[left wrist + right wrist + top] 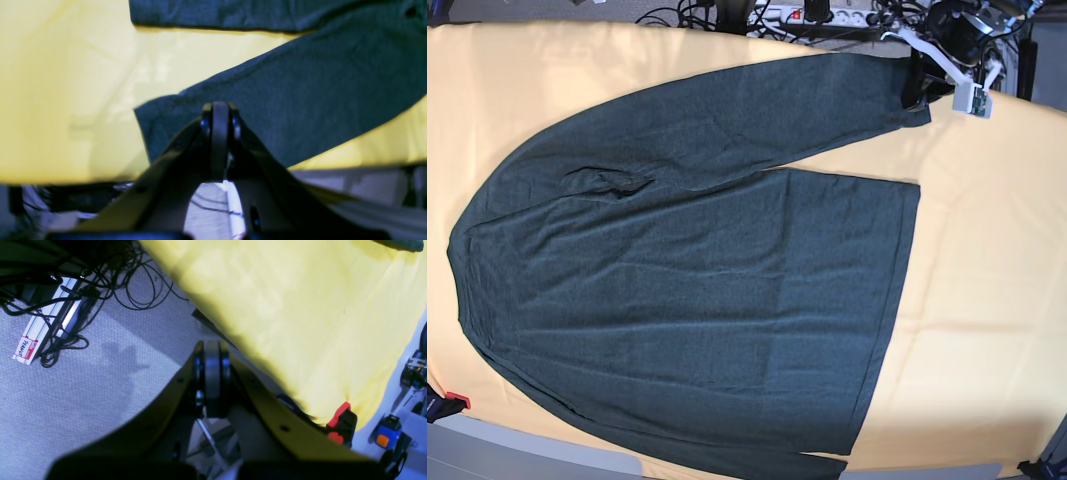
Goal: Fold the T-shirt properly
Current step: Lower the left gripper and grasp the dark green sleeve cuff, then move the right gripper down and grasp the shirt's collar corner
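- Looking at the base view, I see the T-shirt [697, 300] lying flat and spread out on the yellow-covered table [987, 290]; no fold looks made yet, so I judge the whole job remains.
- One long sleeve [757, 110] stretches along the far side, angled away from the body; the near edge reaches the table's front.
- My left pincer [220, 111] is closed on nothing, hovering over the sleeve end [283, 110].
- My right pincer [212, 350] is also closed and empty, off the table's edge above grey carpet [100, 390].
- Cables [100, 280] lie on the floor and a red clamp [340, 421] grips the table cloth; nothing rests on the shirt.
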`<control>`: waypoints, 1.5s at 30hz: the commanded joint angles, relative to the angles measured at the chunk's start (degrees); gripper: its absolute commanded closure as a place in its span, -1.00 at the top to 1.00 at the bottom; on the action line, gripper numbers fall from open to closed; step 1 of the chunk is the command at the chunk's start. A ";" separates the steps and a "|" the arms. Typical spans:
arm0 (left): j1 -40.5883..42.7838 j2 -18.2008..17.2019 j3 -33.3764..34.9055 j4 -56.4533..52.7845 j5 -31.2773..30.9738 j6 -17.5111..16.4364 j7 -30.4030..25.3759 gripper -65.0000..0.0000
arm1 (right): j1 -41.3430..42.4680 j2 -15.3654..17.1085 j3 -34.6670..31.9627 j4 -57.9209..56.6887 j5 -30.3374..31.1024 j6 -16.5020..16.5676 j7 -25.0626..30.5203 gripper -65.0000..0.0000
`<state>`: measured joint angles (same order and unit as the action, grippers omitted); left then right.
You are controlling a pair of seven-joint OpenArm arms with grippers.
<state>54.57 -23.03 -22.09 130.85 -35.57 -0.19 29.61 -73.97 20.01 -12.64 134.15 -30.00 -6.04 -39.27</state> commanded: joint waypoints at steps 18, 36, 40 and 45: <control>-5.29 2.05 -7.65 -12.41 -2.29 3.89 -2.97 -1.00 | -1.03 0.15 -0.04 0.85 -0.52 -0.50 -0.50 -1.00; -9.64 1.09 -7.50 -20.72 -16.02 -11.37 3.69 0.02 | -1.03 0.15 -0.07 0.85 -0.52 -0.42 -0.46 -1.00; -9.66 0.79 -7.50 -20.72 -18.23 -15.63 3.72 0.02 | -1.03 0.15 -0.07 0.85 -0.50 -0.42 -0.46 -1.00; -9.68 0.79 -7.50 -20.72 -21.62 -20.79 4.37 0.02 | -1.03 0.15 -0.07 0.85 -0.50 -0.42 -0.44 -1.00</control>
<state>44.42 -21.76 -29.28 109.38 -56.10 -20.47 34.96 -73.95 19.99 -12.69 134.15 -30.00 -6.02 -40.10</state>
